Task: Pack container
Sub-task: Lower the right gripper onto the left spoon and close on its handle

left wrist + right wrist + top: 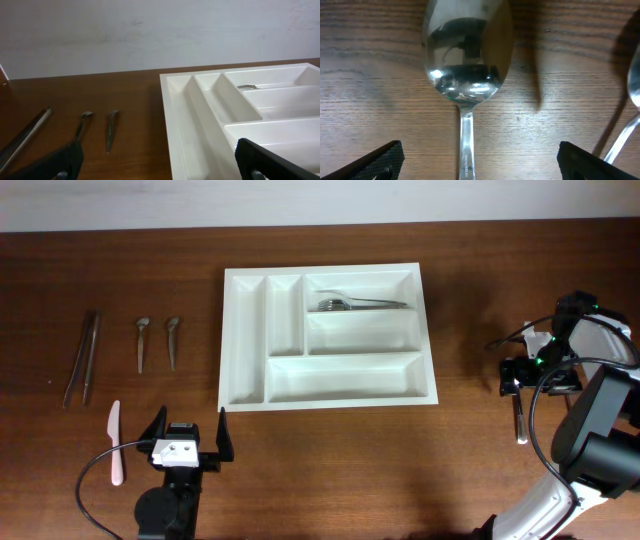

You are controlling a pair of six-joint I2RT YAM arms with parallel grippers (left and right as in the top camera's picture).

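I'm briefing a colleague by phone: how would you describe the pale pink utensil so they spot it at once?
From the white tray in the table's middle, look left past two short metal utensils but not as far as the long dark ones. Just left of the left gripper lies the pink utensil. It alone is pale pink, not metal.

Soft, even light; the white container (245,340) reads bright without glare. The spoon (467,55) bowl mirrors reflections (sharp close-up), casting a faint shadow on the table (370,100).
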